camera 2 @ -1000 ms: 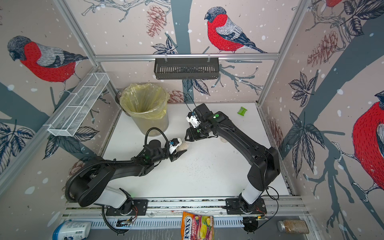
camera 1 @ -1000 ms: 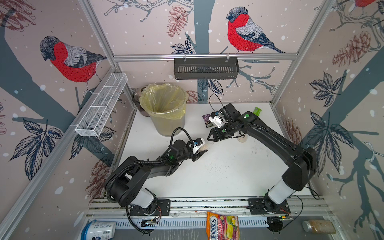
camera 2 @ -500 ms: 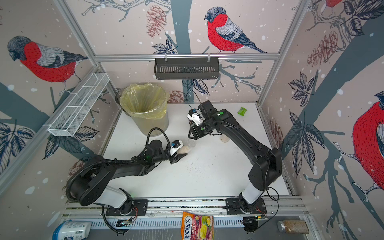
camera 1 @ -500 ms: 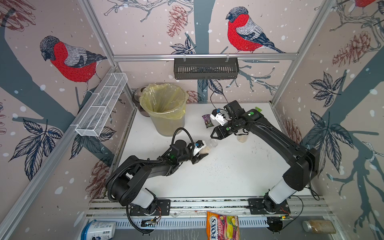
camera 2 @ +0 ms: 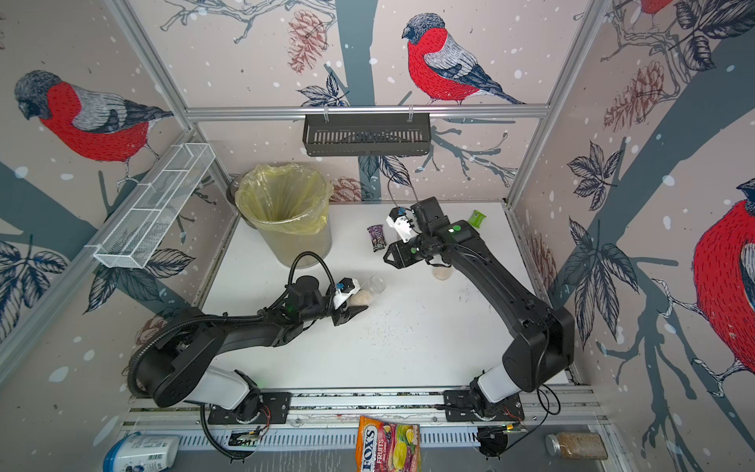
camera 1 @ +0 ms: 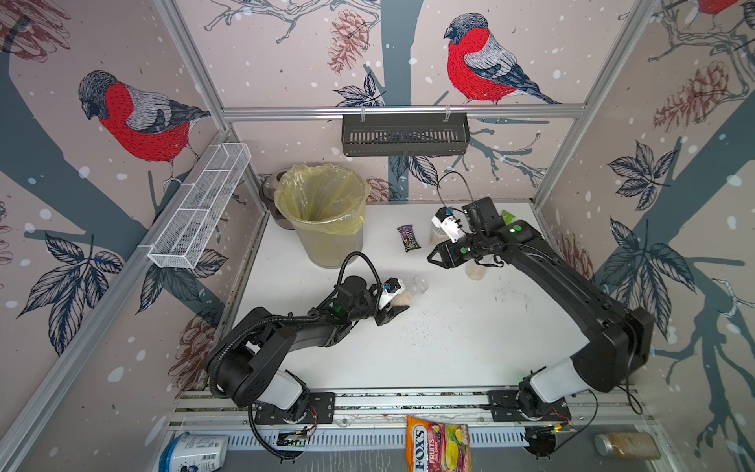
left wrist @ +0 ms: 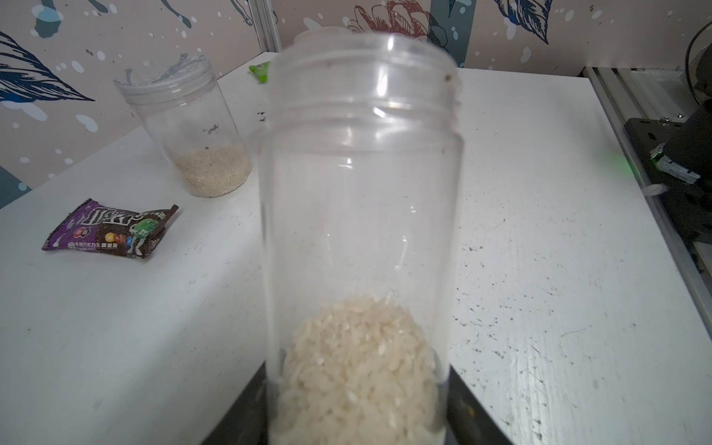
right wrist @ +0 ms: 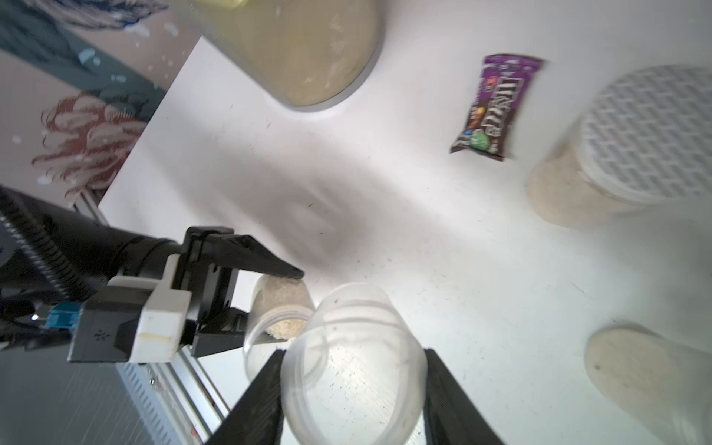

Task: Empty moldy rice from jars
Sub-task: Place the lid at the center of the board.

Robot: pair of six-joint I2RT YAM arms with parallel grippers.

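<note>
Withdrawing right claw [camera 1: 434, 257], lid [right wrist: 354, 370] gripped; left claw [right wrist: 289, 306] clamps jar [left wrist: 362, 192].

Robot lab booth (aluminium frame [camera 1: 402, 110]).

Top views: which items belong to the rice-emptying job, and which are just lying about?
Job: open jar in left pincer, its clear lid in right pincer, dotted-lid jar, third jar, lined bin.
Lying about: chocolate packet, green wrapper, candy bag, white tub, brown-filled jar.
</note>
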